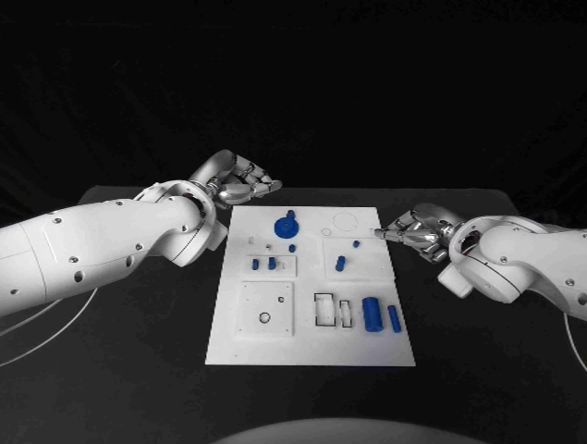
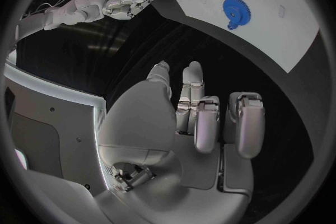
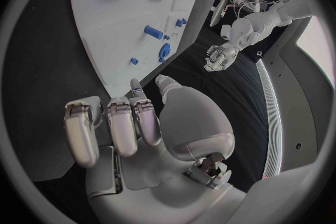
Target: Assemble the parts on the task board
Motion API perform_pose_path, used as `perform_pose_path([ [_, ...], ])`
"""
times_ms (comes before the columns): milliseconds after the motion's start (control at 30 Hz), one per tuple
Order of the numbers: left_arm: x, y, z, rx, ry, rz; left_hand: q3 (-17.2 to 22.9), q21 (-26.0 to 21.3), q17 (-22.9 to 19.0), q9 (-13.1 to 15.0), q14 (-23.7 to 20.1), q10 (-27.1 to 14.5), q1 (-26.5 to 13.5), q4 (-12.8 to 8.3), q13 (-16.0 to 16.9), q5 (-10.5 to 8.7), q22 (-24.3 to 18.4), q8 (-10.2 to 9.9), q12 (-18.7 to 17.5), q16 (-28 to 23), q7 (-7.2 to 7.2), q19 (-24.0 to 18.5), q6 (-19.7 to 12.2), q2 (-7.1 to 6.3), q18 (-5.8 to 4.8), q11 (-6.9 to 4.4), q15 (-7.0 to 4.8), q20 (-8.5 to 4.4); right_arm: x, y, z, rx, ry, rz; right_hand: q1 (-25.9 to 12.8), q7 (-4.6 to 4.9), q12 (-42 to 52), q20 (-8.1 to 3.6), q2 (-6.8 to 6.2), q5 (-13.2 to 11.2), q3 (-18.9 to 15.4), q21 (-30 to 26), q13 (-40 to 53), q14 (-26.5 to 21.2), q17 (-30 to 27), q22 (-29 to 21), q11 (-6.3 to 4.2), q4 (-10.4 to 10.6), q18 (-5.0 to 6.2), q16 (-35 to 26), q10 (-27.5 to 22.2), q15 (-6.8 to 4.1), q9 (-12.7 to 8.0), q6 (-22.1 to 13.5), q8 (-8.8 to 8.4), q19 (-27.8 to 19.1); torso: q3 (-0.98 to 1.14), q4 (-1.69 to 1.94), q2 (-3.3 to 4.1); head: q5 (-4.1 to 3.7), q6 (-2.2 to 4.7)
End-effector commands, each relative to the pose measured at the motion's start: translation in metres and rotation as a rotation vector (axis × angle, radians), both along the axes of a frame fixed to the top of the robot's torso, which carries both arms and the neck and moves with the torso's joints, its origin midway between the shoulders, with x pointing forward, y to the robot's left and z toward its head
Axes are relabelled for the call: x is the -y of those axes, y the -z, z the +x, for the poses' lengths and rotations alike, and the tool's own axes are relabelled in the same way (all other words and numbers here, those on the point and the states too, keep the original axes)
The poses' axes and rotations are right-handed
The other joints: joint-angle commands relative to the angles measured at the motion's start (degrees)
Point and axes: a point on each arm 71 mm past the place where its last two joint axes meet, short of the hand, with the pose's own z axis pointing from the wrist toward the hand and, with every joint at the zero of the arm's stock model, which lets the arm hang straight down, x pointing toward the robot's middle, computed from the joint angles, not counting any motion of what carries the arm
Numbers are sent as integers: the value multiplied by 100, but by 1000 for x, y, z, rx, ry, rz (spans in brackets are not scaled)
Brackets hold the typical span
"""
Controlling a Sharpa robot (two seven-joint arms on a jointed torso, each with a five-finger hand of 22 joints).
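The white task board lies in the middle of the black table. On its far part stands a blue gear, with small blue pegs near the middle. Two blue cylinders lie at its near right. My left hand hovers past the board's far left corner, fingers curled in, holding nothing. My right hand sits just off the board's right edge, level with the gear, fingers also curled and empty. The gear is off the left hand's fingertips.
A raised square plate with a dark ring and two rectangular slots take up the board's near half. A thin cable hangs in a loop from the left arm. Bare black table surrounds the board.
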Motion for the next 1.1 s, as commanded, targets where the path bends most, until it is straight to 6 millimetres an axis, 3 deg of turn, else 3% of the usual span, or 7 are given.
perform_pose_path([
  [33, 7, -3, -2, 86, 74, -81, 0, 14, 1507, -461, 603, -310, 304, 12, -713, 25, 1510, -76, -871, 15, 170, 602, -220, -45, -43, 215, 150, 114, -1, -3, 1, 43, -4, 17, 46, -10, 16, 27, 1, 47, -10, 26, 1510, 607, 1509, 1508, 23, -11, -38, 23, 601, 36, 9, -16, 41, 600, 1, 8, -4, -1, 18],
  [133, 12, 4, -3, 93, 125, -39, 8, 14, 1507, -884, 603, -548, 626, -7, -1228, -211, 1510, -81, -1420, 15, 303, 602, -412, -141, -43, 370, 279, 224, 0, -4, 1, 54, 0, 23, 47, -11, 16, 27, 3, 74, -8, 26, 1510, 607, 1509, 1508, 22, -10, -38, 23, 601, 36, 12, -12, 46, 600, 1, 9, -6, -6, 26],
  [267, 19, 13, -5, 123, 196, 54, 33, 14, 1507, -1290, 603, -566, 907, -8, -1695, -570, 1510, -76, -1776, 15, 363, 602, -429, -265, -43, 440, 345, 320, 1, -4, 1, 62, 5, 27, 47, -12, 16, 27, 4, 81, -8, 26, 1510, 607, 1509, 1508, 22, -10, -38, 23, 601, 36, 13, -10, 48, 600, -2, 5, -4, 1, 42],
  [400, 29, 20, -8, 191, 299, 207, 263, 14, 1507, -1714, 603, -484, 1121, -15, -2126, -1092, 1510, -71, -2003, 15, 302, 602, -426, -376, -43, 457, 355, 367, 2, -4, 1, 60, 6, 27, 47, -12, 16, 27, 4, 88, -8, 26, 1510, 607, 1509, 1508, 21, -9, -38, 23, 601, 36, 14, -7, 51, 600, -1, 10, -10, -9, 40],
  [467, 34, 23, -9, 227, 346, 284, 383, 14, 1507, -1917, 603, -411, 1194, -22, -2321, -1240, 1510, -70, -2081, 15, 234, 602, -379, -400, -43, 464, 372, 377, 2, -4, 1, 58, 6, 26, 47, -12, 16, 27, 4, 88, -8, 26, 1510, 607, 1509, 1508, 21, -9, -38, 23, 601, 36, 14, -7, 51, 600, -2, 10, -7, -15, 60],
  [733, 55, 32, -12, 304, 497, 517, 691, 14, 1507, -2342, 603, -154, 1444, -32, -2732, -1553, 1510, -61, -2234, 15, -35, 602, -223, -354, -43, 467, 361, 359, 1, -3, 1, 53, 4, 25, 47, -12, 16, 27, 4, 88, -8, 26, 1510, 607, 1509, 1508, 21, -9, -38, 23, 601, 36, 14, -7, 51, 600, -6, 3, -3, -13, 74],
  [1100, 70, 42, -3, 276, 546, 669, 1059, 14, 1507, -2629, 603, 51, 1785, -30, -3046, -1622, 1510, -57, -2391, 15, -147, 602, -20, -198, -43, 430, 339, 319, 0, -2, 1, 41, -3, 23, 44, -12, 16, 27, 3, 95, -10, 26, 1510, 607, 1509, 1508, 21, -6, -38, 23, 601, 35, 15, -7, 52, 600, -1, 2, 1, -18, 114],
])
